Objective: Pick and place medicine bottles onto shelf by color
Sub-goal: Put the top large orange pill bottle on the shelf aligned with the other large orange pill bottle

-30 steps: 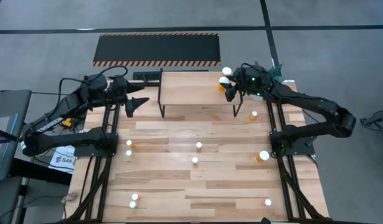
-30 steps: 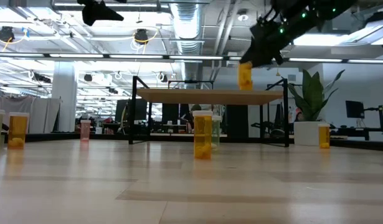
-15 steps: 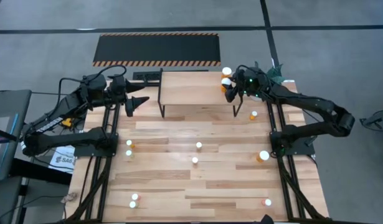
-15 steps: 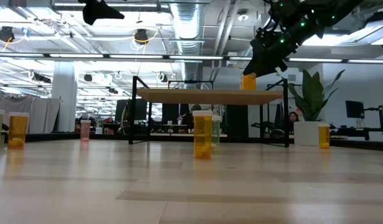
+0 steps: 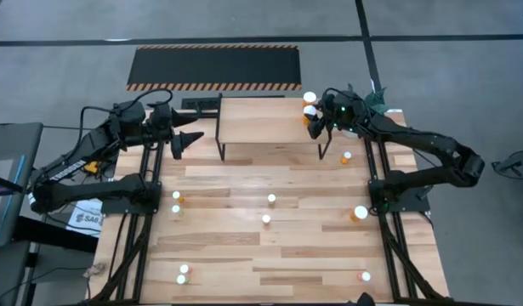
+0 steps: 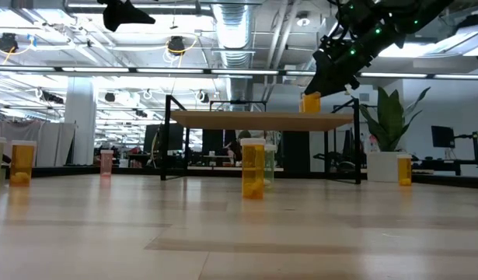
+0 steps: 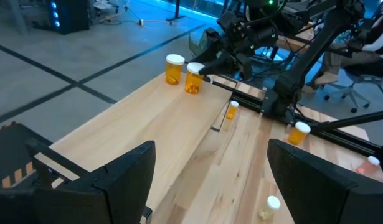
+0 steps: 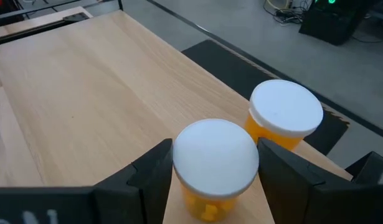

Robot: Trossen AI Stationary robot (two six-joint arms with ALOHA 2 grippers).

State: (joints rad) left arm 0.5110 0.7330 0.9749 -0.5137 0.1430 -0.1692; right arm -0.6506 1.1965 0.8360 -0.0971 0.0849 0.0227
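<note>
Along the near edge of the surface [image 5: 244,255]: two small bottles [image 5: 183,273] close together at the left, one more small bottle [image 5: 366,275] at the right. Farther in, across the middle – a pair of small bottles [image 5: 176,202] at the left, two lone ones [image 5: 269,209] near the centre, and a larger orange bottle [image 5: 360,213] at the right. Beyond that, a single small orange bottle [image 5: 346,156] just right of the shelf's near right leg.

At the far end, the shelf [image 5: 261,119], standing across the middle of the surface. At its right end, the right tool [image 5: 315,121], closed on the white cap of an orange bottle [image 8: 215,162] that stands upright on the board – one dark finger against each side of the cap. Just beyond it, at the shelf's far right corner, a second orange bottle [image 8: 286,112], upright and standing free. Rest of the board bare.

Left of the shelf, apart from it, the left tool [image 5: 190,143], held above the far left corner of the surface with fingers spread wide and nothing between them.

Farthest of all, on the floor past the surface, a black mat [image 5: 214,64] with striped edges.
</note>
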